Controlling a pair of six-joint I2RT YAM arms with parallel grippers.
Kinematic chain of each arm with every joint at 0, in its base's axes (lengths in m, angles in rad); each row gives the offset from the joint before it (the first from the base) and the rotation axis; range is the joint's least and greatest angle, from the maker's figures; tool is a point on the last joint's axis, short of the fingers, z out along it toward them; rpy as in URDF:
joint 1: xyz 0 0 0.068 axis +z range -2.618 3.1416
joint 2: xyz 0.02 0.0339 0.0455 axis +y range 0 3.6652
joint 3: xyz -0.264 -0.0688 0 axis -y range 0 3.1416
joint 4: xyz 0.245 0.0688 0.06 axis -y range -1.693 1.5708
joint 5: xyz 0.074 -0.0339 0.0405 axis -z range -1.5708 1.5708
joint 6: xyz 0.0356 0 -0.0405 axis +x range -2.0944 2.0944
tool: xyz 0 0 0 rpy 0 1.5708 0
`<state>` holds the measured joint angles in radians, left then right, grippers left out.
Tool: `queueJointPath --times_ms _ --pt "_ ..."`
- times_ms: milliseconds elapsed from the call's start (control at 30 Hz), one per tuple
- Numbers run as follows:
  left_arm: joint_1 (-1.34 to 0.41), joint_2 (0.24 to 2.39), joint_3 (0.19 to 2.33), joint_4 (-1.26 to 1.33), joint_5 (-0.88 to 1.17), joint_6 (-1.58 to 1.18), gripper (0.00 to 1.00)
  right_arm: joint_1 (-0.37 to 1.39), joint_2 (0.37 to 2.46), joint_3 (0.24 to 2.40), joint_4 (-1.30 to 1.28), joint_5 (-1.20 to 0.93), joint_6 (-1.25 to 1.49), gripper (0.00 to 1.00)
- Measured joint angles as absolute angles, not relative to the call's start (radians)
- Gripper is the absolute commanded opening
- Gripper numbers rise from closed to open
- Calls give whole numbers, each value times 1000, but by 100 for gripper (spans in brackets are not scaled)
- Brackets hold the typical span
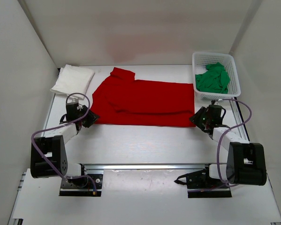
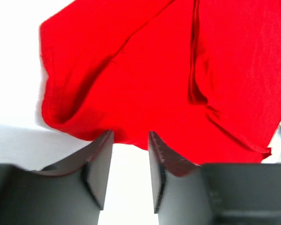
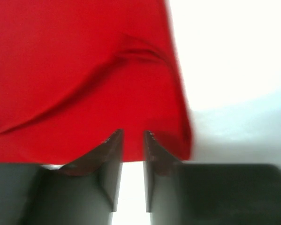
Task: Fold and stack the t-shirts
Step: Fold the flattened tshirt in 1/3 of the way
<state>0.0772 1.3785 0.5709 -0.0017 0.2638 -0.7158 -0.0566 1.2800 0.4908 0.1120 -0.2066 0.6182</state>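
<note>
The red t-shirt (image 1: 145,101) lies spread flat across the middle of the table, partly folded lengthwise. The white t-shirt (image 1: 73,79) lies folded at the back left. The green t-shirt (image 1: 213,78) is bunched in the basket. My left gripper (image 1: 90,117) is at the red shirt's near left corner; in the left wrist view it (image 2: 131,137) is open, its tips at the red hem (image 2: 131,84). My right gripper (image 1: 198,117) is at the near right corner; in the right wrist view it (image 3: 133,135) is open by a narrow gap, tips over the red hem (image 3: 84,84).
A white plastic lattice basket (image 1: 234,70) stands at the back right, just beyond the right arm. White walls close in the table at the left, back and right. A metal rail (image 1: 145,166) runs along the near edge between the arm bases.
</note>
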Motion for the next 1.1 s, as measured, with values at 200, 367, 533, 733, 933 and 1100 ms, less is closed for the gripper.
queueJointPath --times_ms 200,367,533,733,933,1100 --pt "111 1367 546 15 228 -722 60 -59 1287 464 62 -103 569 39" --pt "150 1382 541 17 216 -727 49 -52 1288 466 34 -53 549 39" --pt "159 1402 529 27 213 -733 43 -19 1285 466 16 16 545 39" --pt "160 1459 528 46 222 -749 4 -20 1290 472 1 20 544 32" --pt "209 1501 524 90 317 -776 0 -36 1358 511 6 -43 548 0" --pt "311 1465 458 106 411 -795 0 -73 1276 448 4 -89 564 0"
